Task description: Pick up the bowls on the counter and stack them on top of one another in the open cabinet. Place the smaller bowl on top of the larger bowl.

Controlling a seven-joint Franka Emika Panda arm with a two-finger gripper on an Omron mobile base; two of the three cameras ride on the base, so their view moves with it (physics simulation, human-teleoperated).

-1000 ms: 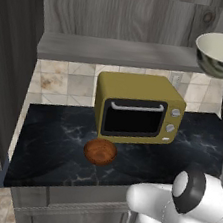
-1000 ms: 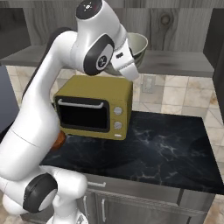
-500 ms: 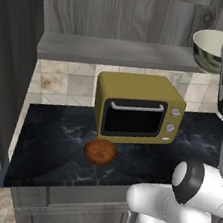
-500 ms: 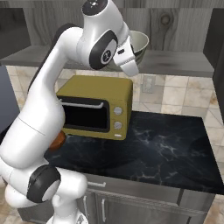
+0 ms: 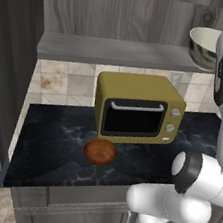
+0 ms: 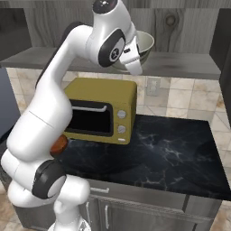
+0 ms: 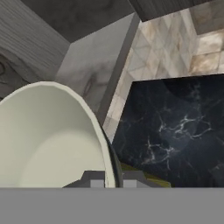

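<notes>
The cream bowl (image 5: 206, 49) hung at the cabinet shelf (image 5: 112, 52), at two o'clock from the microwave (image 5: 136, 109) in the left base view. The pincer (image 7: 108, 178) was pressed together on its rim. The brown bowl (image 5: 100, 152) sat on the black worktop (image 5: 53, 145), touching the microwave's front at seven o'clock. Pale tiles (image 5: 62, 81) backed the worktop.
</notes>
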